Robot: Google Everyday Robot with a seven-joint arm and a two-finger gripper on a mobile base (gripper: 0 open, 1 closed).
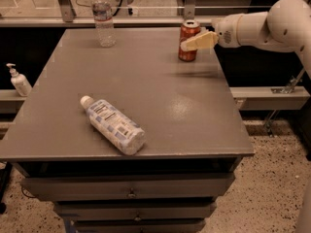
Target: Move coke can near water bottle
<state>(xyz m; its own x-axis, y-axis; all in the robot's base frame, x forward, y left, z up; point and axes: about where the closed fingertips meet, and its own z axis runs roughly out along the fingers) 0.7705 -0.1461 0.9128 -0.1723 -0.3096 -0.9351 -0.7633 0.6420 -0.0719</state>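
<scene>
The coke can point(186, 55), red with a silver top, stands upright near the table's back right edge. The water bottle point(103, 19), slim and clear with a white cap, stands upright at the back left of the table, well apart from the can. My gripper point(192, 42) reaches in from the right on a white arm point(262, 25). It is at the can, level with the can's upper half, and its cream-coloured tip crosses in front of the can.
A fatter bottle point(114, 125) with a white-and-blue label lies on its side at the front left of the grey table point(160, 96). A small white pump dispenser point(18, 80) stands on a ledge left of the table. Drawers sit under the tabletop.
</scene>
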